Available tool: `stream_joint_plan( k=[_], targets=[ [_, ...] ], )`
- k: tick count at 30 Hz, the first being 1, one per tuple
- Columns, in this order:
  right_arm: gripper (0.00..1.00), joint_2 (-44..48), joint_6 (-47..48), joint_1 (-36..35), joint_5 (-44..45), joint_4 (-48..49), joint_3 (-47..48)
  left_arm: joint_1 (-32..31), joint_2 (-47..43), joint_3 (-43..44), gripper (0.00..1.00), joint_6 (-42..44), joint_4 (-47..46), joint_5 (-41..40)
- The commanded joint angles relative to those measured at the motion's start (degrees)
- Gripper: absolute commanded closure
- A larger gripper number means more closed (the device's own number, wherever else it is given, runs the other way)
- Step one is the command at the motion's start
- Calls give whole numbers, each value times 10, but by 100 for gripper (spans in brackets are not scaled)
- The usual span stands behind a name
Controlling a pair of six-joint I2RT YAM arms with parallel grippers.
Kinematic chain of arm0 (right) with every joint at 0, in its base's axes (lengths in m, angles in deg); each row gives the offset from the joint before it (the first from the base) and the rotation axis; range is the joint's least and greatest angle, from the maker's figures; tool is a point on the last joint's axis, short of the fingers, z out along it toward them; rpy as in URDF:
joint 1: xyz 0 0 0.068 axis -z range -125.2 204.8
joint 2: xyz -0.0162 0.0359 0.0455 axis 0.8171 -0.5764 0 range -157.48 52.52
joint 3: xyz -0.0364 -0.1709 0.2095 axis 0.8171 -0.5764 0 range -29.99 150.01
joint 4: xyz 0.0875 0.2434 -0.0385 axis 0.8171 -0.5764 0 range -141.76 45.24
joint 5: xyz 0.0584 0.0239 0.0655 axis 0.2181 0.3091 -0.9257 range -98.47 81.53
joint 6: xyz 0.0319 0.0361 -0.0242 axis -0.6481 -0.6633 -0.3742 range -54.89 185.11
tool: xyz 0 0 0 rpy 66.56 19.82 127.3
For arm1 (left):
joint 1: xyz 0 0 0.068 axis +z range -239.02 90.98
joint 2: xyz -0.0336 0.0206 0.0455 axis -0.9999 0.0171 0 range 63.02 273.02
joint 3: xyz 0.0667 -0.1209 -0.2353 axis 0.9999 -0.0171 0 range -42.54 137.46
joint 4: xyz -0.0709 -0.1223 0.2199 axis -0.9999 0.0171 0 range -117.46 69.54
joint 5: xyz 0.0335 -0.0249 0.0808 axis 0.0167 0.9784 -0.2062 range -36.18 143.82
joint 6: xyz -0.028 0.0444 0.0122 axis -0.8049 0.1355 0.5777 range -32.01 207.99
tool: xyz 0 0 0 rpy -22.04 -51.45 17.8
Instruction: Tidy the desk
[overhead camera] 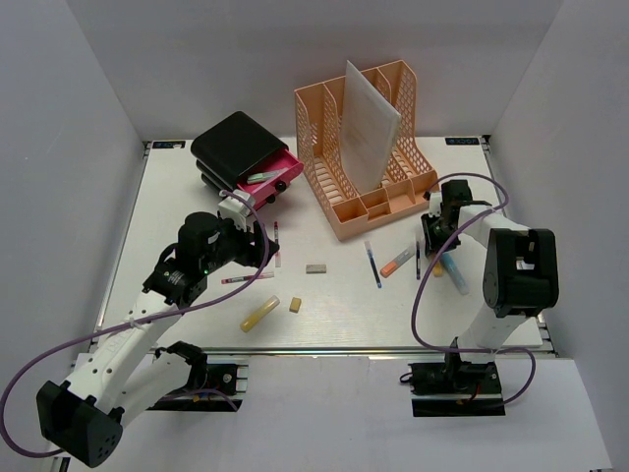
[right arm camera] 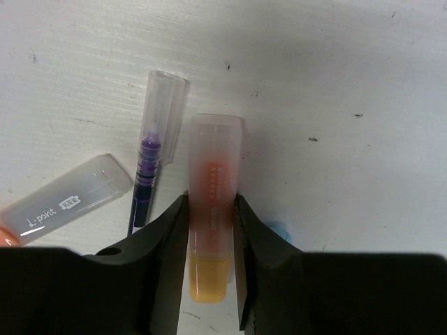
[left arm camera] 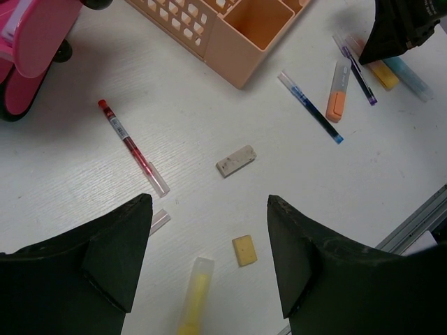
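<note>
Item: highlighter [right arm camera: 216,153], orange-yellow, lying on the desk [right arm camera: 335,84], right side, near the rack's [overhead camera: 324,157] front corner.
Long axis: in line with my right gripper's [right arm camera: 211,204] fingers, clear cap end pointing away from the wrist. My jaws pinch the barrel across its narrow way.
Neighbour: purple pen [right arm camera: 157,139], just beside the left flank, nearly parallel. I judge a straight lift would clear it.
Left gripper [left arm camera: 208,202]: jaws spread wide, nothing between, over mid-desk, well apart from this item.
Room: bare desk between me and the rack; right rail close.
</note>
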State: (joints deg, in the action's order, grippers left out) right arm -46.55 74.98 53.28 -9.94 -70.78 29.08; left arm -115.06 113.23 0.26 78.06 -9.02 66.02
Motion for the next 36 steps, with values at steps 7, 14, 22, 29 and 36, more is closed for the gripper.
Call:
stream_joint_plan(
  k=[7,14,22,29,36],
  targets=[
    [100,74,53,-1,-86,-71,96,-5,0,-3,23,11,-5,-12],
    [100,85,240,-79,-230,-224,344,-5,-4,-14,22,11,-18,16],
    [100,30,450,-223,-248,-219,460,0,-57,-25,21,-3,34,-34],
    [100,-39,531,-309,-276,-36,495,-6,-90,-31,20,-17,39,-113],
    [100,-154,553,-378,-253,27,604,-6,-102,-32,21,-21,43,-149]
  ],
)
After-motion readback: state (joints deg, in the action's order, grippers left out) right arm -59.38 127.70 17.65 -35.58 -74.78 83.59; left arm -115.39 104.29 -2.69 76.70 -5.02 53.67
